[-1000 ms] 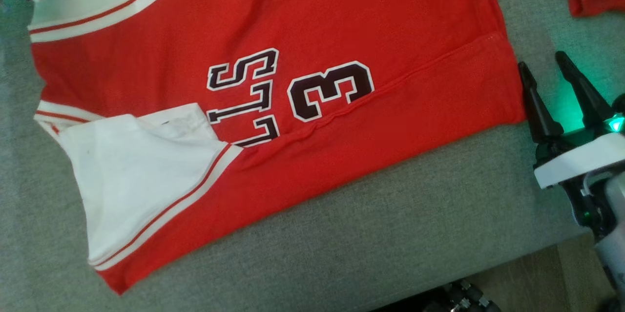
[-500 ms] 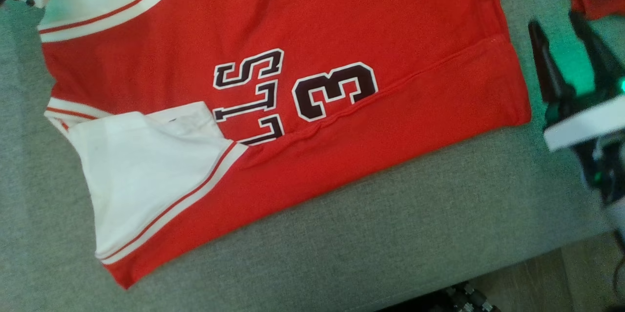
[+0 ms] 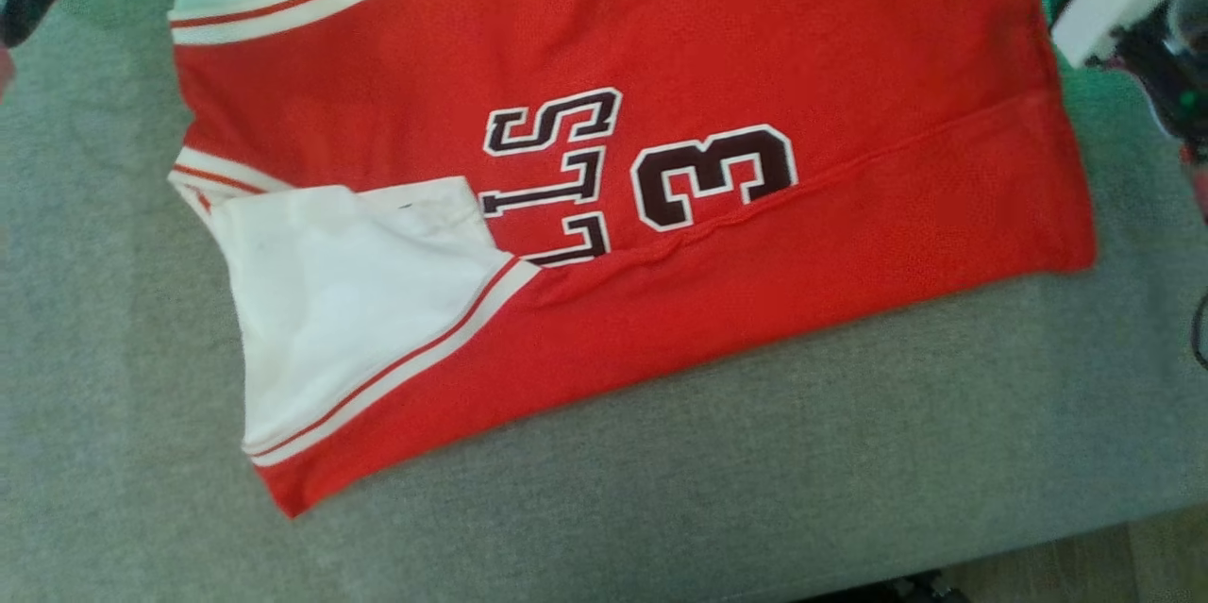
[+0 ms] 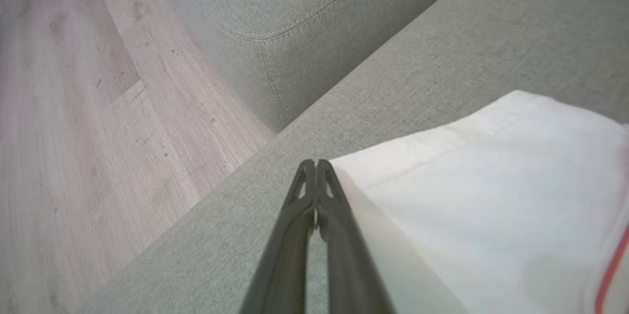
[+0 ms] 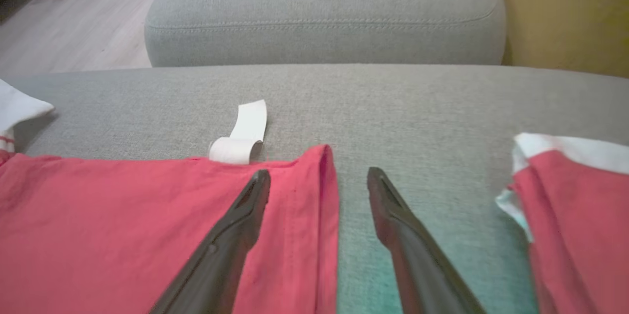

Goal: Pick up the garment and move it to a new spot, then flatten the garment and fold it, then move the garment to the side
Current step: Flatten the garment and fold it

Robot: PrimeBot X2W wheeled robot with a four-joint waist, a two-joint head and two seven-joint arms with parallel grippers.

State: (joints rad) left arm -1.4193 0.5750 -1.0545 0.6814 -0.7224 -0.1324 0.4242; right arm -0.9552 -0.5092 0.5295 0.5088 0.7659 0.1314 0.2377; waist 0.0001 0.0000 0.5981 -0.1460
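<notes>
Cloth: jersey lay flat on sofa, near side folded in | Left: my left gripper was closed at the sleeve edge, and I couldn't tell if it pinched cloth | Right: my right gripper gaped astride the hem | Left to do, I judged: more folds, then the move aside

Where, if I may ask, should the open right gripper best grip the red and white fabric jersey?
Probably the red jersey at its stitched hem corner, coming from the grey fabric cushion side: that edge lies flat between the right gripper's open fingers.
</notes>
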